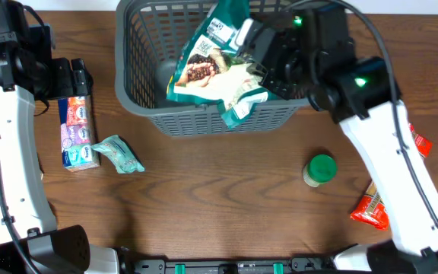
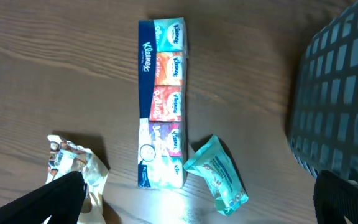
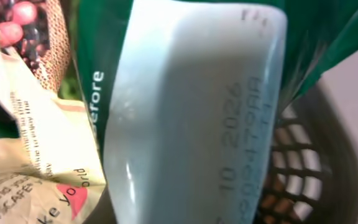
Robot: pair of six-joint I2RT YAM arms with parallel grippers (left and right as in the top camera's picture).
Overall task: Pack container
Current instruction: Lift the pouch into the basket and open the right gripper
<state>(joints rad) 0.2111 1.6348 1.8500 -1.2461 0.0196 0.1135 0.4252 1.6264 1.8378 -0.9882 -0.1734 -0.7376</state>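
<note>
Jaws of the right gripper (image 1: 243, 36) pinched narrow on the pale top seal of a green coffee bag (image 1: 207, 72), hanging below them over the near rim of the container (image 1: 139, 46). Jaws of the left gripper (image 1: 80, 80) spread wide, holding nothing, over a tissue multipack (image 1: 77, 131) with a teal packet (image 1: 119, 154) beside it; container well off to their right.

A dark brown wooden table (image 1: 226, 175) is filling nearly the whole overhead view, its grain running left to right. A pale strip (image 1: 82, 4) is showing beyond its far edge. In the left wrist view, a bright patch (image 2: 166, 202) of light is glaring off the tabletop.
</note>
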